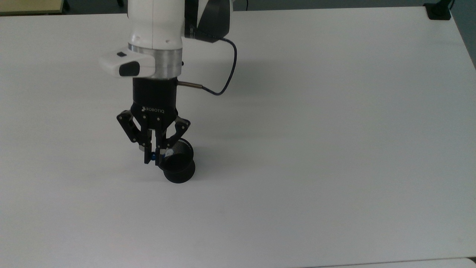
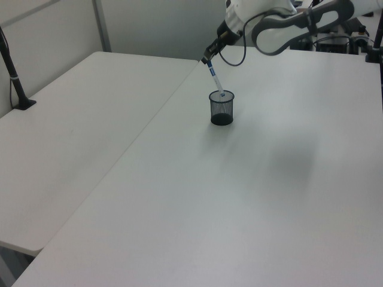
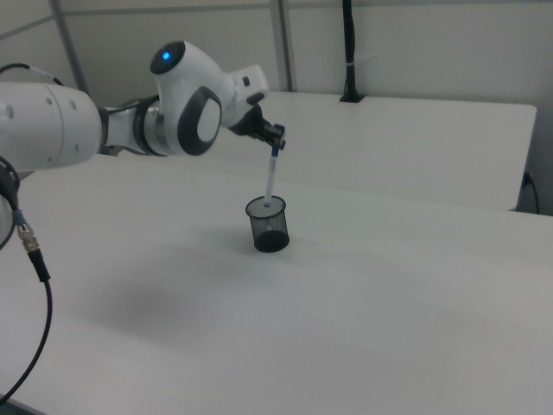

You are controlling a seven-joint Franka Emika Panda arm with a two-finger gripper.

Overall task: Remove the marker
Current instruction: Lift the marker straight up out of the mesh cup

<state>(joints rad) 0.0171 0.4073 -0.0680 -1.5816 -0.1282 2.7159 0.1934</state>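
Note:
The marker (image 2: 215,79) is a slim white pen with a blue top. It hangs nearly upright, tilted a little, with its lower tip at the mouth of the black mesh cup (image 2: 221,109). My gripper (image 2: 207,59) is shut on the marker's blue upper end. In the right view the marker (image 3: 270,179) runs from the gripper (image 3: 276,143) down to the rim of the cup (image 3: 270,226). In the top view the gripper (image 1: 153,160) hovers over the left rim of the cup (image 1: 179,165), and a bit of the marker's white barrel (image 1: 167,152) shows beside the fingers.
The cup stands alone on a wide white table (image 1: 316,149). A second white table (image 2: 72,119) adjoins it, carrying a black clamped post (image 2: 13,69). A dark cable (image 1: 227,76) loops off the wrist. A black clamp (image 1: 438,11) sits at the top view's far right corner.

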